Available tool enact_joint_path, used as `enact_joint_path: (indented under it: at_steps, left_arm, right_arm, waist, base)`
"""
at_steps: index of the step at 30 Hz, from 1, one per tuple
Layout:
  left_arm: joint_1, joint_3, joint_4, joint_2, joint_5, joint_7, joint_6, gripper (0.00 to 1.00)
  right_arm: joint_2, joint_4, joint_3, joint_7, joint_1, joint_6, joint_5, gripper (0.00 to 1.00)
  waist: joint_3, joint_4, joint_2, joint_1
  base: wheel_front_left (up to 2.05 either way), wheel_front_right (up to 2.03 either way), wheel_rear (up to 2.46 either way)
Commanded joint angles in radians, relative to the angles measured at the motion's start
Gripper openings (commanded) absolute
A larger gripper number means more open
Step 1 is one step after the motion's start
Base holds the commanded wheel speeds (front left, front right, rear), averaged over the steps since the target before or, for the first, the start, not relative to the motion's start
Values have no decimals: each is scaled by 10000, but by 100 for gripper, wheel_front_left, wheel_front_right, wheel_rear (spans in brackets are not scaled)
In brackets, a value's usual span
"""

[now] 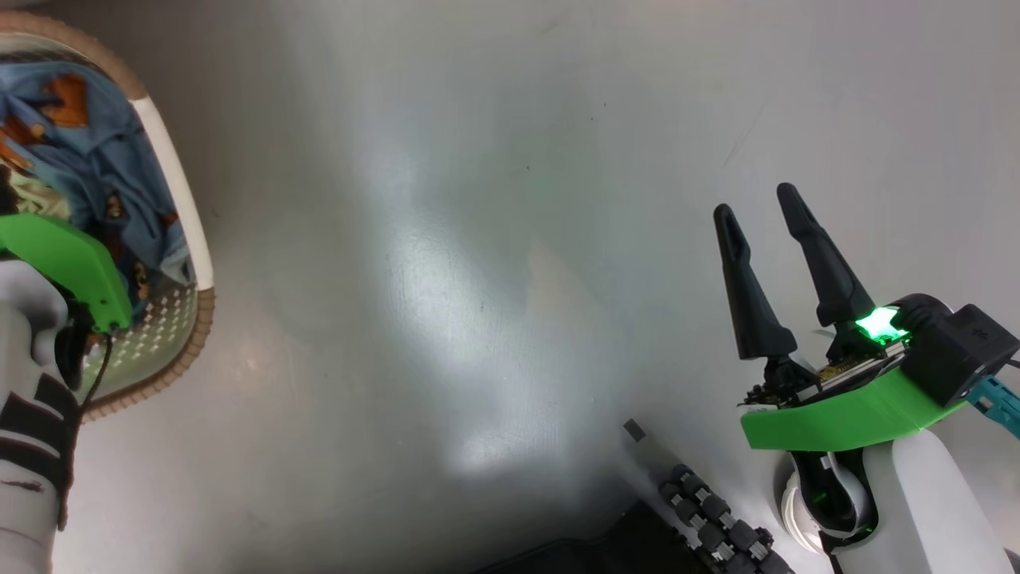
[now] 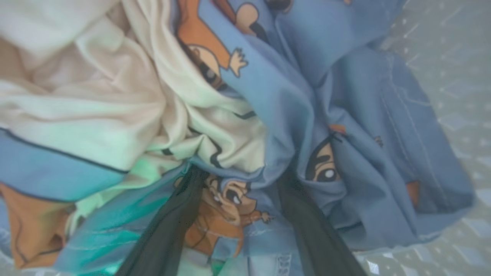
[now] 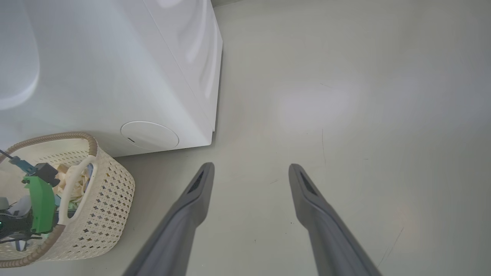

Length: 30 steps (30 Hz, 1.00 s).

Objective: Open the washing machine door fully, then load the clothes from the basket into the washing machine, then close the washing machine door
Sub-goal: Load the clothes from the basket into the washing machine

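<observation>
Grey, glossy floor [image 1: 478, 239] is seen under everything, with a pale glare across it. The clothes [image 2: 268, 96] are heaped in the basket [image 3: 111, 191], light blue cloth with orange-brown cartoon figures crumpled against cream-white pieces. Their lower layers are hidden by the pile itself. The basket is set on the floor just beside a lower corner of the washing machine [image 3: 115, 57], whose white body is cut off at the top and left of the right wrist view. In the head view the basket is cropped by the left edge and partly covered by the left arm's green cover [image 1: 72, 263].

The left hand [image 2: 241, 174] is found inside the basket. Its fingers are spread wide, their tips are pressed into the blue fabric, and a printed fold lies between them; nothing is clamped. The tips themselves are blurred and partly sunk in the cloth. The right hand [image 1: 755, 201] is held well apart from the basket over bare floor, with fingers parted and nothing held.
</observation>
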State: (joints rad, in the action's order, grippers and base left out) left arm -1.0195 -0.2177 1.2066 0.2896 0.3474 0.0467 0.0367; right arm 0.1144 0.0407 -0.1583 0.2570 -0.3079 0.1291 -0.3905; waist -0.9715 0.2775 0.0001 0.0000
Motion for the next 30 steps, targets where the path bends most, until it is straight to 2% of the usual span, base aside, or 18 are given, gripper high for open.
enact_joint_path:
  at_steps: [1, 2, 4, 5, 16, 22, 30]
  left_arm:
    - [89, 112, 19, 383, -46, -101, -111, 75]
    - [49, 96, 65, 384, -53, -132, -154, 53]
    - [-17, 58, 151, 438, -69, -204, -174, 24]
    - [-42, 42, 186, 449, -73, -261, -193, 0]
    - [231, 144, 381, 118, 249, -1239, -249, 0]
    - [835, 391, 250, -312, 629, -2415, -199, 0]
    - [2043, 817, -502, -882, 1126, -3041, -142, 0]
  right_arm:
    - [28, 243, -136, 48, 473, 16, -229, 100]
    - [25, 258, -114, 48, 470, 16, -232, 100]
    - [28, 288, -77, 48, 465, 16, -237, 100]
    - [34, 290, -51, 48, 455, 16, -240, 100]
    - [89, 184, 231, 48, 334, 16, -196, 100]
    - [125, 44, 307, 48, 345, 16, -152, 100]
    - [120, -160, 614, 48, 769, 16, -61, 100]
  waist:
    - [-111, 69, -1, 0]
    - [-133, 71, -1, 0]
    - [-185, 73, -1, 0]
    - [-197, 64, -1, 0]
    - [362, -648, -1, 0]
    - [1267, -1179, -1, 0]
    - [2816, -1822, -1, 0]
  base:
    - [0, 0, 0]
    - [0, 0, 0]
    - [0, 0, 0]
    - [0, 0, 0]
    - [0, 0, 0]
    - [0, 0, 0]
    - [0, 0, 0]
